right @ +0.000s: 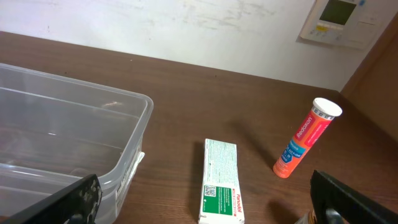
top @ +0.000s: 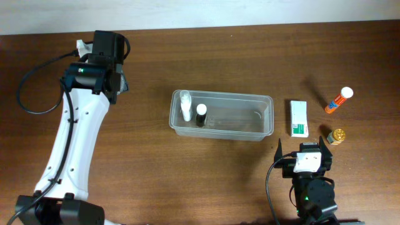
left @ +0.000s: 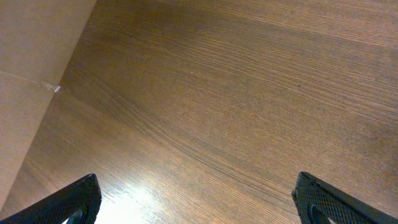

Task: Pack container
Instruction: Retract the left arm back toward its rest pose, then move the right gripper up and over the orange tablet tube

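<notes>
Container (top: 240, 93) sits mid-tabletop. A white bottle (top: 185, 105) and a white-capped black bottle (top: 200, 115) stand inside at its left end. The white-and-green box (top: 299, 118), orange tube (top: 338, 100) and gold-capped jar (top: 337, 136) lie outside. Judged partly packed. Left end effector (left: 196, 202) and right end effector (top: 302, 150) are both spread wide and empty.

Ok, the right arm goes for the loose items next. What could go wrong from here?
The white-and-green box lies close beside the container. The wide-open right tool could catch that wall and shove it, toppling the white bottle and white-capped black bottle that seem to stand inside. The orange tube looks to stand on end, so a nudge may tip it and let it roll.
</notes>
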